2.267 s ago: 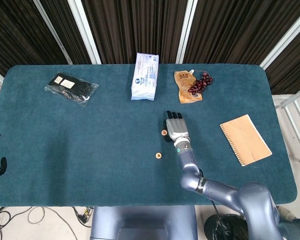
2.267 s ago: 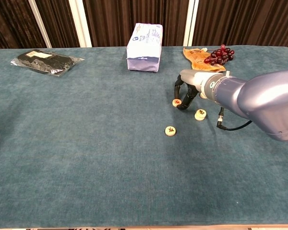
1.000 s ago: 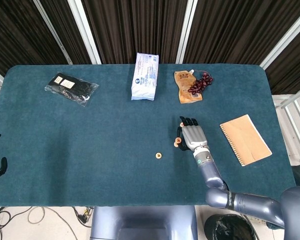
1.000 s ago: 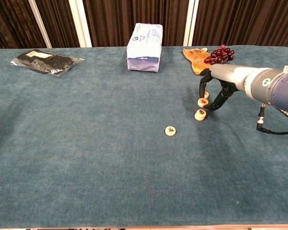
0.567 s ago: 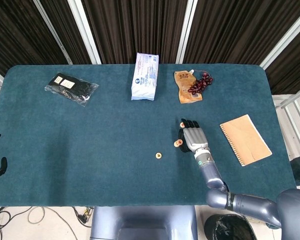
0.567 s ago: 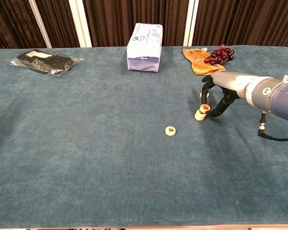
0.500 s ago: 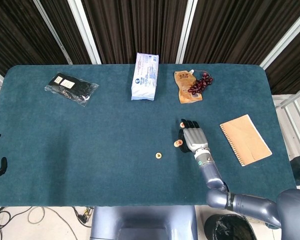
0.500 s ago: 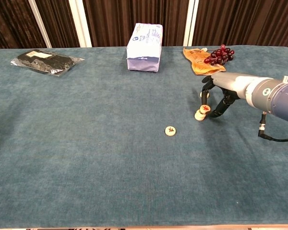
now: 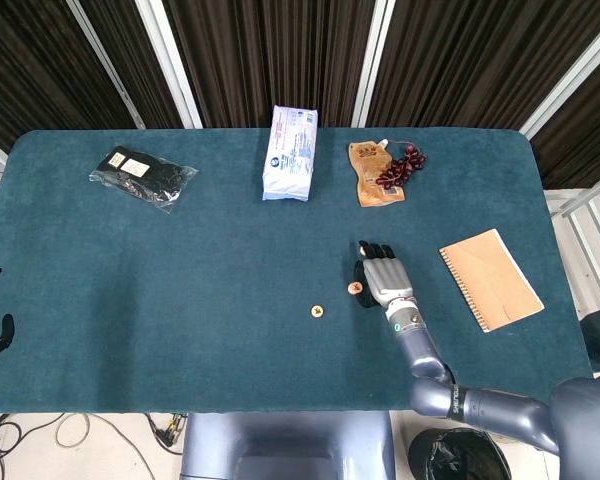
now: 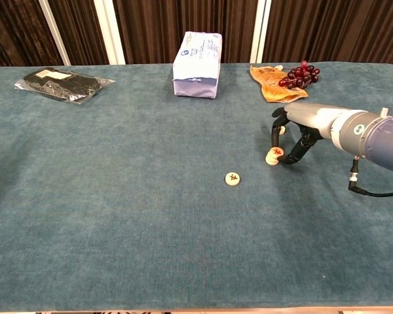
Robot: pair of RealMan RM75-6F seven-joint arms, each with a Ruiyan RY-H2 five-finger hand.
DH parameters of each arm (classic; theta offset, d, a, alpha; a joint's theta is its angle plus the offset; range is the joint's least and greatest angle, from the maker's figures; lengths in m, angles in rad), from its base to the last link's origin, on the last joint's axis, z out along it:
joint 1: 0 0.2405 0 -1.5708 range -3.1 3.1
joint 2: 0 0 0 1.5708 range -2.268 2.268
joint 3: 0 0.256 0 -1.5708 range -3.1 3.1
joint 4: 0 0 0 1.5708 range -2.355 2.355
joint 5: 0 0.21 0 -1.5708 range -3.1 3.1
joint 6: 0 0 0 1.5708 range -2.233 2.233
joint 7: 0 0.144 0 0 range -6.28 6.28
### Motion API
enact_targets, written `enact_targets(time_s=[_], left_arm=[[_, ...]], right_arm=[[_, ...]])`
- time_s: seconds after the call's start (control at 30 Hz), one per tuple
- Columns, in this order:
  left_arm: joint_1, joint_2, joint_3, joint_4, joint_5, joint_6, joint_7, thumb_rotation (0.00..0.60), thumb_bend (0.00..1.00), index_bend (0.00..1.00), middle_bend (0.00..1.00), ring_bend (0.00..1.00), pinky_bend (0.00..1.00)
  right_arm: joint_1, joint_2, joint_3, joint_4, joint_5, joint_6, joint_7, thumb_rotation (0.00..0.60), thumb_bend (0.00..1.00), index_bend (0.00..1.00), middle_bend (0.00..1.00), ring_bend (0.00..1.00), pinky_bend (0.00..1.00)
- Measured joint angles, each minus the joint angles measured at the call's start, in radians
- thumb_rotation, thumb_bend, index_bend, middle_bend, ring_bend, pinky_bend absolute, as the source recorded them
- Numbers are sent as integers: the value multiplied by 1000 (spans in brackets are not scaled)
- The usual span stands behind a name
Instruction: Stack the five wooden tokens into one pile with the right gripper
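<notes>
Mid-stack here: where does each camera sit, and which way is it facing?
Head view: high above the near edge, looking down on the whole table; shows the right robot hand and arm, and dark left fingertips at the frame's left edge.
Chest view: low at the near edge, looking across the table; right robot hand only.
Both share the lone tokens.

A lone token (image 10: 232, 178) lies left of the token pile (image 10: 274, 156), with the notebook (image 9: 490, 279) right.

Round pale tokens: a stack (image 10: 274, 156), two apart (image 10: 232, 178)
</notes>
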Motion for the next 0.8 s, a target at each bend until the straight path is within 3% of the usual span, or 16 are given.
enact_targets(time_s=[0.4,0.8], left_arm=[[0,0,0,0,0,0,1,600,483,147,0,0,0],[0,0,1,0,0,-1,2,600,483,147,0,0,0]], right_arm=[[1,-3,3,2,1,-2,-1,600,417,535,0,0,0],[4,1,3,-1,2,-10,-4,600,417,429,0,0,0]])
